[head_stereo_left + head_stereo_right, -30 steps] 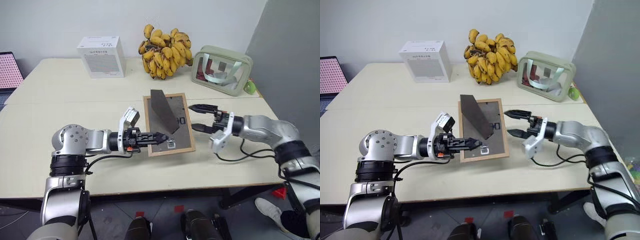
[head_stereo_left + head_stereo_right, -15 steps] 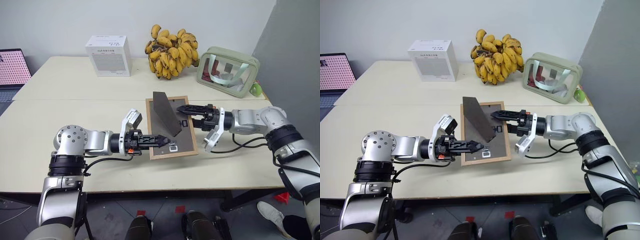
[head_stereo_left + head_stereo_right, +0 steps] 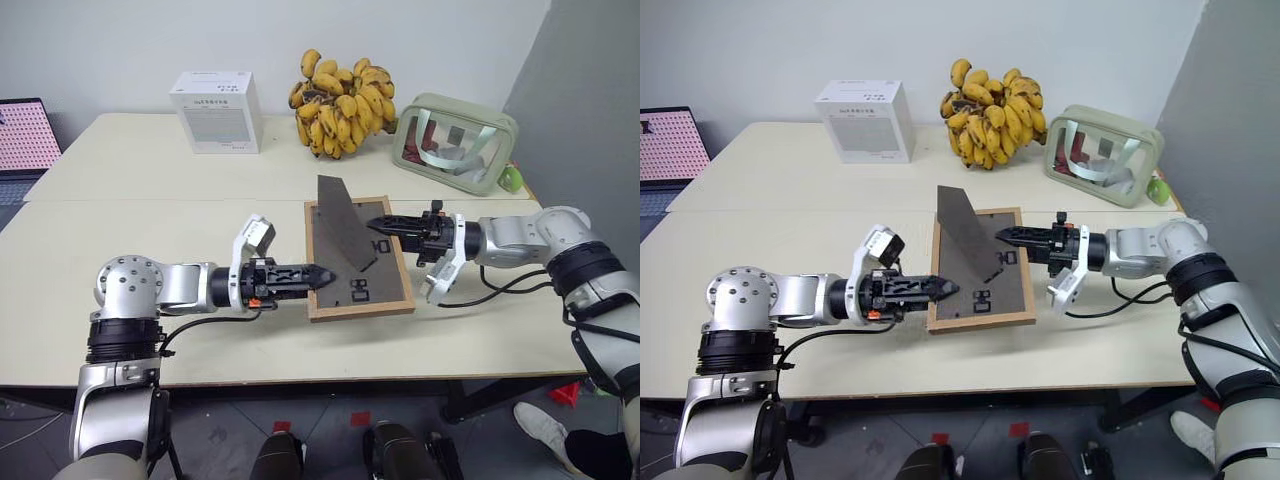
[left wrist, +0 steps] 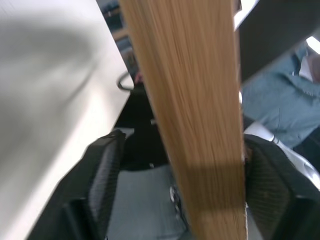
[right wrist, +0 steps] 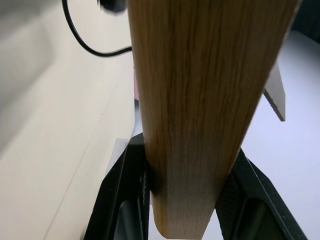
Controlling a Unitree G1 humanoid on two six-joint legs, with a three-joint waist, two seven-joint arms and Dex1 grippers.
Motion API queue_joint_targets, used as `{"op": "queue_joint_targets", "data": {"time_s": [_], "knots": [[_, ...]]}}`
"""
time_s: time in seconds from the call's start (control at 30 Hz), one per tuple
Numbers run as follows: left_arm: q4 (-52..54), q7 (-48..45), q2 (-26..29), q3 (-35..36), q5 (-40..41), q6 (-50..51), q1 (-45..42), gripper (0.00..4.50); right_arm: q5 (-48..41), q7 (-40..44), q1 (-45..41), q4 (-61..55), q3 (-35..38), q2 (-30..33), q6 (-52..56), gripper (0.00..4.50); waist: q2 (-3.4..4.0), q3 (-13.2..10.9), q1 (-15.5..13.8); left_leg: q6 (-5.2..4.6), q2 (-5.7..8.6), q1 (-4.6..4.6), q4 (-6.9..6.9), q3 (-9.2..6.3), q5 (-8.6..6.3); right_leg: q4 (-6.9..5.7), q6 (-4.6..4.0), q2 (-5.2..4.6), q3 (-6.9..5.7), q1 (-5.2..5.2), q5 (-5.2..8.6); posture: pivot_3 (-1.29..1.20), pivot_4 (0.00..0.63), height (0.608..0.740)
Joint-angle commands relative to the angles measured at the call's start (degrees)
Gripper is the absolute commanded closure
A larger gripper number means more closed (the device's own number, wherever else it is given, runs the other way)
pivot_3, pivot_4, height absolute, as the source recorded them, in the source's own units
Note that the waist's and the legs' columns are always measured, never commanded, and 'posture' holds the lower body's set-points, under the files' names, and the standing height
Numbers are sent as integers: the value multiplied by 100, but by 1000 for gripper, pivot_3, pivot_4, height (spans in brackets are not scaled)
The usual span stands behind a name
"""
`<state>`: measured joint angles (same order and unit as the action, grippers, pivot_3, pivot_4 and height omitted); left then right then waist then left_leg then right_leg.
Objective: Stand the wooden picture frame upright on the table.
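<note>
Left eye view shows the wooden picture frame near the middle of the table, back panel up, its dark easel flap swung up off the back. It looks tipped, its right edge lifted by my right gripper.

My right gripper's 2 fingers are clamped on that right-hand wooden edge; the right wrist view has the wood pinched between the pads. My left gripper sits at the frame's left edge with its 2 fingers spread; in the left wrist view the wood stands between them with a gap on at least one side, so I judge it is not gripping.

What worries me: only 1 hand carries the frame, and by a thin edge. If I swing it upright too fast, it could pivot in the pinch, or its lower edge could skid on the smooth top. If the flap folds back, the frame may fall flat once released.

Both forearms lie low and roughly level over the table, pointing inward at each other
</note>
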<state>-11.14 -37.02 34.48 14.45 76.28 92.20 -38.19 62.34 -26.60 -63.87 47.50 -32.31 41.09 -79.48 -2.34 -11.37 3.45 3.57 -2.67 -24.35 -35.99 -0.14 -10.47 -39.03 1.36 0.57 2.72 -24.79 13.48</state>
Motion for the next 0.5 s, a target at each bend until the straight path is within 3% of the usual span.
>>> {"op": "queue_joint_targets", "data": {"time_s": [0.03, 0.1, 0.13, 0.17, 0.23, 0.3, 0.4, 0.5], "knots": [[85, 146, 327, 651, 136, -65, 56, 43, -1199, 680, -348, 902, 56, -127, -526, 3230, 0, 0, 6, 0, 0, 1, 0, 0, 0, 0, 0, 0, 0, 1, 0, 0, 150, 740], [356, 289, 536, 1022, 159, -245, 182, 0, -2186, 2088, -451, 2024, 168, -568, -387, 3230, -6, -4, 54, 0, -1, 22, 1, 1, 0, 3, 0, 0, 1, 22, 0, 0, 150, 740], [783, 350, 650, 1174, 145, -387, 326, 0, -3642, 3973, -185, 1956, 526, -945, 633, 3230, -20, -8, 92, -1, -1, 52, 6, 0, -1, 10, -1, 0, -1, 54, 1, 0, 150, 740], [1155, 423, 703, 1274, 161, -511, 436, 0, -4789, 5326, 5, 1795, 840, -1227, 1403, 3230, -50, -18, 135, -2, -2, 75, 10, -1, -1, 14, -3, -1, -2, 78, 3, 0, 150, 740], [2032, 571, 791, 1307, -165, -1032, 664, 0, -6500, 7426, 194, 1158, 1538, -1754, 3480, 3230, -67, -21, 150, -2, -16, 137, 21, -20, -2, 29, -5, -1, -11, 155, 3, 0, 150, 740], [2569, 680, 842, 1238, -534, -1517, 831, 0, -7343, 8362, 275, 455, 1907, -1987, 5027, 3230, -48, -33, 113, -3, -18, 144, 18, -44, -1, 20, -6, -15, -22, 168, 4, 0, 150, 740], [3389, 715, 867, 757, -1917, -2997, 1198, 0, -8602, 9068, 147, -354, 2405, -2343, 8200, 3230, -30, -43, 5, -4, -4, 141, 18, -61, 1, 10, -22, -19, -31, 159, 14, 0, 150, 740], [3573, 578, 816, 163, -3201, -4393, 1648, 0, -9029, 9602, -25, -265, 2576, -2619, 9851, 3230, -22, -39, -73, -2, -7, 141, 20, -54, 1, 9, -55, -18, -34, 154, 32, 0, 150, 740]]}}
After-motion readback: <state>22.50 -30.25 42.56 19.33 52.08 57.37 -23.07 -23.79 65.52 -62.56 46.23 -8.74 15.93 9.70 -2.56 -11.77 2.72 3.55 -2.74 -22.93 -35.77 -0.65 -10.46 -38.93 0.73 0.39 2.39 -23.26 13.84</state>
